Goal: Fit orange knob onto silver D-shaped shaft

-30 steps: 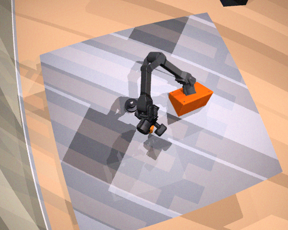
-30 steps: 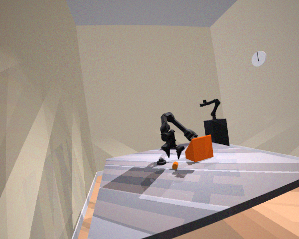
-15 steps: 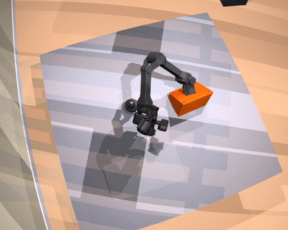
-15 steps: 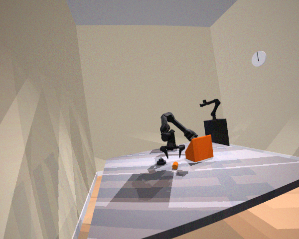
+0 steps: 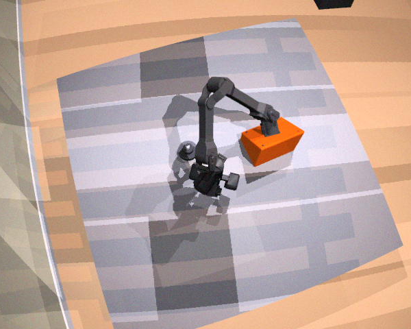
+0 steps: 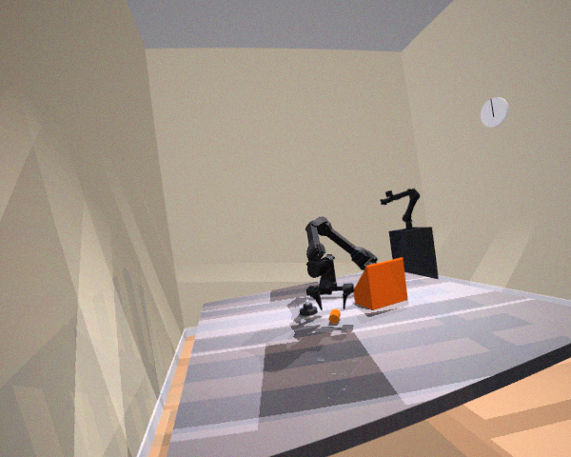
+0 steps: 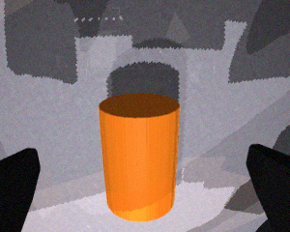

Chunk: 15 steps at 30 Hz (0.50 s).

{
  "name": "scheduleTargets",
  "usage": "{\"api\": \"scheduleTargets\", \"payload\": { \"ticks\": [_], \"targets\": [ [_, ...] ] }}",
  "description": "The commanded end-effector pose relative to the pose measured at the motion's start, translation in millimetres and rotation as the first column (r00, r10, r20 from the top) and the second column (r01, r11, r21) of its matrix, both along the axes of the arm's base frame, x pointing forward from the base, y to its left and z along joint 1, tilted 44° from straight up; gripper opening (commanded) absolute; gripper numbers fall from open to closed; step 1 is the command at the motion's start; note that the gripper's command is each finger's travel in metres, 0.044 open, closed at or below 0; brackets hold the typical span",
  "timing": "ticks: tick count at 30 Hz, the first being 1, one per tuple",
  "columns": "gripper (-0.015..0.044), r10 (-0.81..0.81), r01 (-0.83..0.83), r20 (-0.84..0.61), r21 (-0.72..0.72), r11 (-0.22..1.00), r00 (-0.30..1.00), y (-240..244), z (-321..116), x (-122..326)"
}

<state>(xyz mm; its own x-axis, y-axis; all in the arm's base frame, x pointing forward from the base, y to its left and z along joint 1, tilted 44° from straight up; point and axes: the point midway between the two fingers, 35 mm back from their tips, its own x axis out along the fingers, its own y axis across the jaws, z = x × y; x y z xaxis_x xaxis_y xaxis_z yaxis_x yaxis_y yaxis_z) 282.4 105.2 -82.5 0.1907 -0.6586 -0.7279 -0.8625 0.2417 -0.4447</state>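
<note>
The orange knob (image 6: 334, 316) (image 7: 140, 159) lies on its side on the mat. In the wrist view its long axis runs up and down the picture, with a dark flat end at the top; no hole shows. The arm hides it in the top view. My gripper (image 6: 332, 308) (image 7: 144, 159) is open and empty, pointing down above the knob, with one finger to each side of it in the wrist view. The dark round pedestal (image 5: 188, 154) (image 6: 307, 310) stands left of the gripper, its silver shaft (image 5: 188, 145) upright and bare. The shaft's flat side cannot be made out.
The orange wedge-shaped block (image 5: 278, 147) (image 6: 386, 284) under the arm's base stands to the right of the gripper. A second dark arm (image 6: 409, 204) on a black stand (image 6: 413, 250) is far behind. Striped shadows cross the grey mat (image 5: 287, 229).
</note>
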Motion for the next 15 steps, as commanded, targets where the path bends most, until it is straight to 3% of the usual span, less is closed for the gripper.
{"api": "scheduleTargets", "payload": {
  "ticks": [1,15],
  "targets": [
    [0.044,-0.001,0.001,-0.008,-0.011,1.0,1.0,-8.2,-6.3,0.1],
    [0.044,-0.001,0.001,-0.008,-0.012,1.0,1.0,-23.5,-22.9,4.4]
  ]
}}
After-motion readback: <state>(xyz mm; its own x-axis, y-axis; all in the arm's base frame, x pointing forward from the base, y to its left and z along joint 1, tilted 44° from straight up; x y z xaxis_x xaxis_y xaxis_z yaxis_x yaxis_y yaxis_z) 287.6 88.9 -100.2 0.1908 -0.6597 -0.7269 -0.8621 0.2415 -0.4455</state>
